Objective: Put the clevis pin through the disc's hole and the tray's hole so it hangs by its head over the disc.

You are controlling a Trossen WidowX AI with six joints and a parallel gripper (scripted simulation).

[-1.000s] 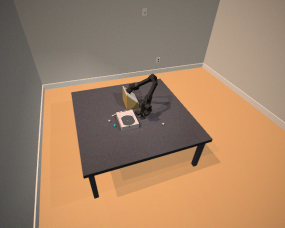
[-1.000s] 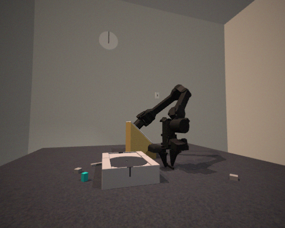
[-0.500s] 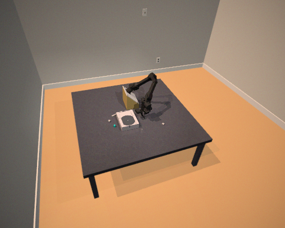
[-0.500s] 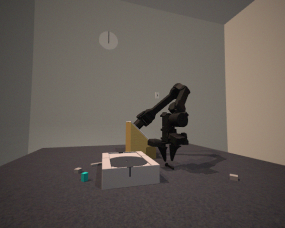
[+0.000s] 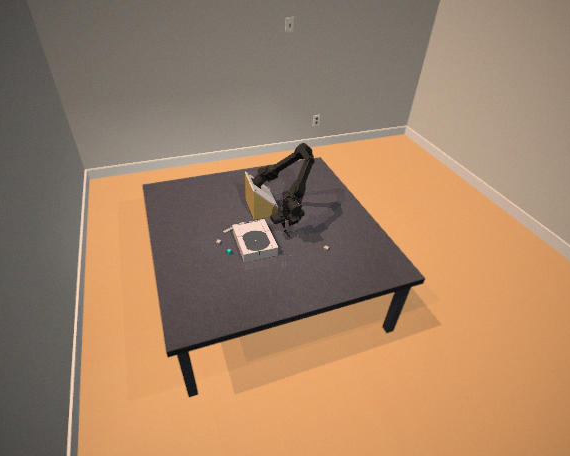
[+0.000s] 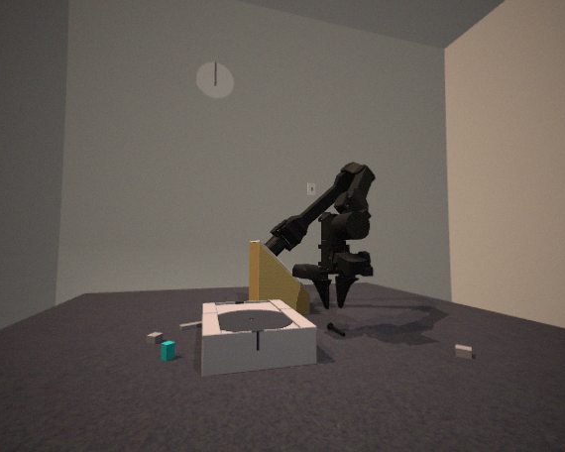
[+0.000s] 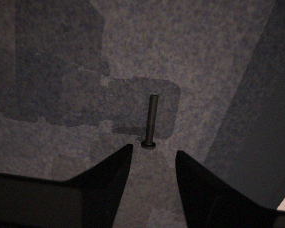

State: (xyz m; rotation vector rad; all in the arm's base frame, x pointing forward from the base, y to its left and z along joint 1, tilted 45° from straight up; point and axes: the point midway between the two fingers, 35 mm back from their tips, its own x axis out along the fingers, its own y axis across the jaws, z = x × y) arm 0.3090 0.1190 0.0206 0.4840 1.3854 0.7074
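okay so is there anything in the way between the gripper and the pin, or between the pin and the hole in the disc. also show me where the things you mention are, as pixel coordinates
Nothing visible stands between the open gripper (image 6: 334, 306) (image 7: 154, 151) and the pin (image 6: 336, 329) (image 7: 151, 120). Toward the hole, only the tray's raised side wall (image 6: 298, 317) intervenes, so the pin needs lifting over it.

dark metal pin, matt white tray
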